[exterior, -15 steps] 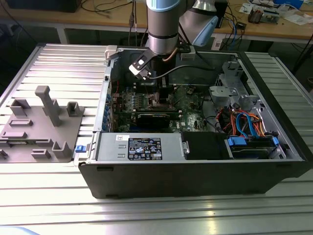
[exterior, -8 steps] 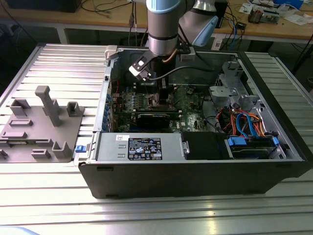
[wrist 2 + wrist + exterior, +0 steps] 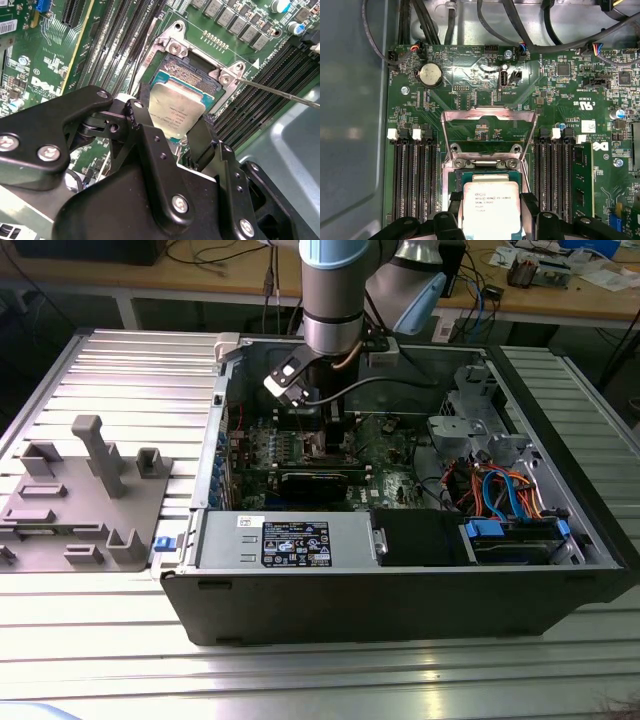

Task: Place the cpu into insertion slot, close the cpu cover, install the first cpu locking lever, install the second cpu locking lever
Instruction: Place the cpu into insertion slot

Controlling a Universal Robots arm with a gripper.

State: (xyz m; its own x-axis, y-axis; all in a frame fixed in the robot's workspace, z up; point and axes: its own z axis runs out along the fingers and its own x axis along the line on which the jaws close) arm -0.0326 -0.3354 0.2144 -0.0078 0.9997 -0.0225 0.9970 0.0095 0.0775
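Observation:
My gripper (image 3: 172, 125) is shut on the cpu (image 3: 177, 105), a flat silver-grey square chip held by two opposite edges between the black fingers (image 3: 137, 117). The chip hovers slightly tilted, just over the insertion slot (image 3: 187, 75), whose dark centre shows beyond the chip's far edge. In the first wrist view the cpu (image 3: 490, 207) covers most of the insertion slot (image 3: 490, 174), and the cpu cover (image 3: 490, 114) stands raised open behind it. A thin metal lever rod (image 3: 280, 93) sticks out from one corner of the socket. In the exterior view the gripper (image 3: 325, 435) reaches down into the open computer case.
Long black memory slots (image 3: 412, 175) flank the socket on both sides. The open case (image 3: 400, 600) holds a power supply (image 3: 290, 540), a black card (image 3: 315, 480) and bundled cables (image 3: 500, 490). A grey fixture (image 3: 85, 490) stands on the ribbed table at the exterior view's left.

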